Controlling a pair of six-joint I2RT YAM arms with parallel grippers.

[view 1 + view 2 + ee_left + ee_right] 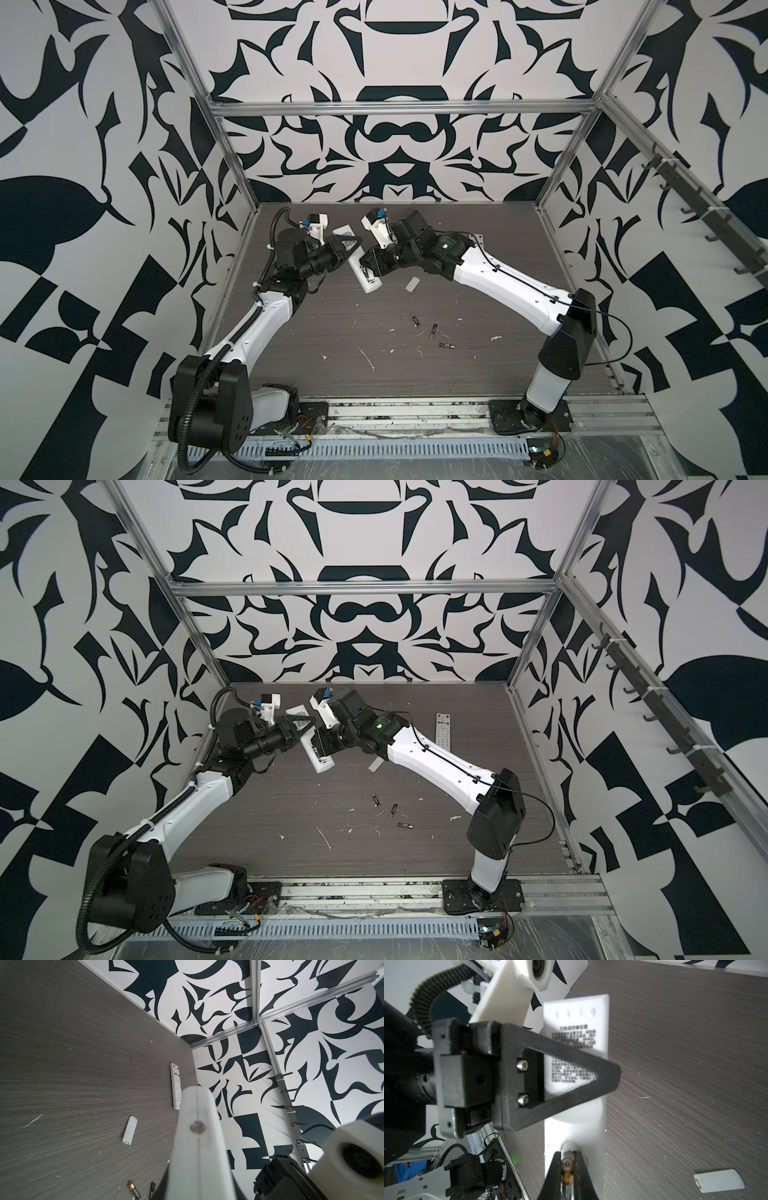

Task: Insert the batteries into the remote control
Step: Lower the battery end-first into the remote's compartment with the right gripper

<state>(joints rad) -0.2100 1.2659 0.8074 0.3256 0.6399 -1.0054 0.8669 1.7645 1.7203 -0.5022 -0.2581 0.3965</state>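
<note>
The battery [566, 1176] I am loading is pinched in my right claw [568, 1159]. As far as I can tell its long axis runs along the length of the remote [577, 1022], with the metal tip facing the printed end. It is slim, with a coppery-gold band, and it sits at the rounded notch at the remote's open end. The remote is white and lies back up with black print showing. In both top views it slants from far left to near right. My left claw [358, 248] is clenched across its printed end.

Three loose batteries [433, 330] lie on the table [332, 332], well apart from the remote, toward the near middle. Two point roughly away from me and the third lies crosswise. A white lid [411, 284] lies between them and the remote. A second remote [443, 729] rests buttons up at the far right.
</note>
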